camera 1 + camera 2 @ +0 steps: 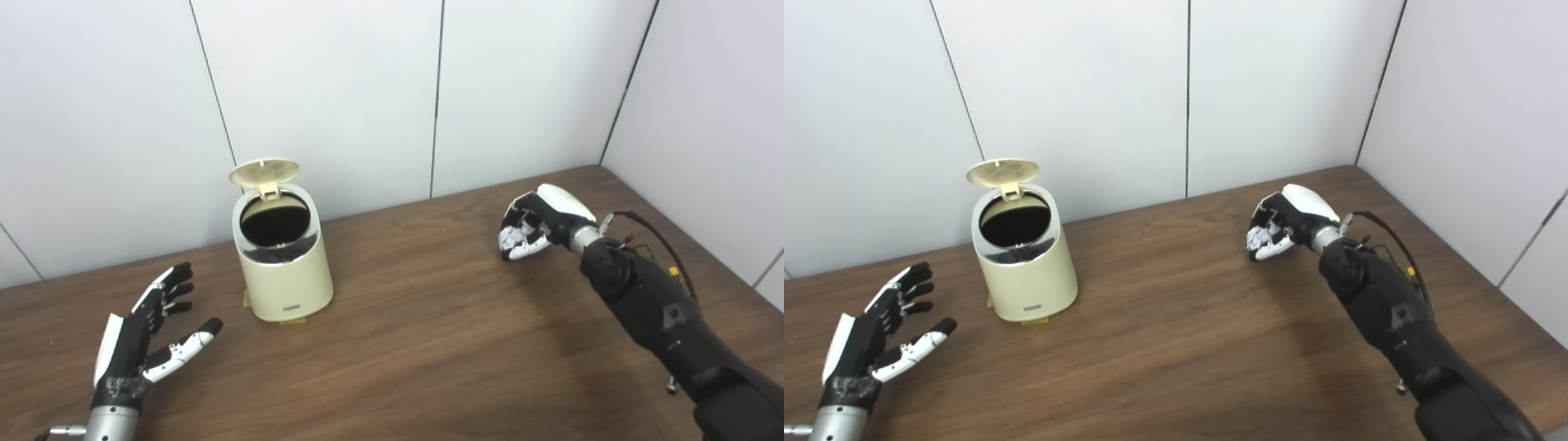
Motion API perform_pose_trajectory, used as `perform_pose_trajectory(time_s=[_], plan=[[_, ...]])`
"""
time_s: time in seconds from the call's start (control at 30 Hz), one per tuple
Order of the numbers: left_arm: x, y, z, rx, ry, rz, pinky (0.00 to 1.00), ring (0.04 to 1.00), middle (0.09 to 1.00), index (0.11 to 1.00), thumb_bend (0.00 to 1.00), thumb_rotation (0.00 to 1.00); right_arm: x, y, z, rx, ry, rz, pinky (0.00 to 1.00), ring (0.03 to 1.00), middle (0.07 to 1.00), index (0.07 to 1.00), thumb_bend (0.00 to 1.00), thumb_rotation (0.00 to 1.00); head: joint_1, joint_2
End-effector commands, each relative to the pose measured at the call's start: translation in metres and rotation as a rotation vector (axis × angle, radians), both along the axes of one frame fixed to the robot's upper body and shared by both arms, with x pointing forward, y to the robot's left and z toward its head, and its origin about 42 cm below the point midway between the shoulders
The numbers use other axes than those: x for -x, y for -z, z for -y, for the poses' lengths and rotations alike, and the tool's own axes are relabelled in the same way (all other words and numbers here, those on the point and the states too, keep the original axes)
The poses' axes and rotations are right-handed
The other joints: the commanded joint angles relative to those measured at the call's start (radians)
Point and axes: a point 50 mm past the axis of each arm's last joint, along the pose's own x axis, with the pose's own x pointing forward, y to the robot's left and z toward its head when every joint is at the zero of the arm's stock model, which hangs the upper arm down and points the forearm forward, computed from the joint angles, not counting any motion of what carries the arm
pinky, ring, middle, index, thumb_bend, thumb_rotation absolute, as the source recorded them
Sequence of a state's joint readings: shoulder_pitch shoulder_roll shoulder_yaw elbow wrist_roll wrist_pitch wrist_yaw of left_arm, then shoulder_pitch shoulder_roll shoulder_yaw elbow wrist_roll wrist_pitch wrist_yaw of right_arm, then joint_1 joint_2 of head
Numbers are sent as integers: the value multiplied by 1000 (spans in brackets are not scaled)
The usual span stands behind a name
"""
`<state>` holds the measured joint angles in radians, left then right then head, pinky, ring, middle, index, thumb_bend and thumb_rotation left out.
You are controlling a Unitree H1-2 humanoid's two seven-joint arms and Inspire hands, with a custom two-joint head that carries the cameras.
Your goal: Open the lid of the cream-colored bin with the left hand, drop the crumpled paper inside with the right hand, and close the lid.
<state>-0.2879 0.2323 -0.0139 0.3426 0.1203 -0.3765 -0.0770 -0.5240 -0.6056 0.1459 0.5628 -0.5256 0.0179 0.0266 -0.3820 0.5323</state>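
The cream-colored bin point(285, 278) stands on the wooden table, left of centre, with its round lid point(264, 172) tipped up and back so the dark inside shows. My left hand point(150, 334) is held above the table at the left, fingers spread and holding nothing, a little apart from the bin. Far to the right my right hand point(533, 226) is curled around the white crumpled paper point(512, 235), just above the tabletop. The paper shows between the fingers in both eye views point(1258, 236).
The brown wooden table point(416, 318) runs to white wall panels at the back and on the right. A cable point(658, 236) loops off my right forearm. A stretch of bare wood lies between the bin and my right hand.
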Motion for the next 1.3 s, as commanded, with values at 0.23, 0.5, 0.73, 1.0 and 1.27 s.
perform_pose_trajectory(time_s=[0.23, 0.5, 0.73, 1.0, 1.27], plan=[[16, 21, -4, -4, -11, -41, 760, 840, 880, 912, 684, 278, -7, -34, 9, 141, 4, 164, 525, 526, 511, 471, 528, 0, 2, 2], [16, 22, -3, -5, -8, -40, 741, 835, 877, 911, 692, 268, -5, -57, -11, 142, -69, 216, 486, 503, 491, 485, 530, 0, 23, -2], [15, 21, 0, -6, 3, -44, 743, 839, 881, 915, 695, 266, 1, -101, -63, 151, -221, 319, 569, 563, 485, 489, 530, 0, 46, -4], [14, 26, 10, 6, 13, -52, 764, 847, 886, 909, 707, 268, 10, -141, -122, 181, -353, 428, 570, 496, 439, 511, 527, 2, 128, -21], [15, 30, 23, 6, 9, -49, 739, 828, 883, 914, 728, 292, 17, -160, -161, 141, -477, 515, 436, 458, 420, 510, 528, 0, 235, -40]])
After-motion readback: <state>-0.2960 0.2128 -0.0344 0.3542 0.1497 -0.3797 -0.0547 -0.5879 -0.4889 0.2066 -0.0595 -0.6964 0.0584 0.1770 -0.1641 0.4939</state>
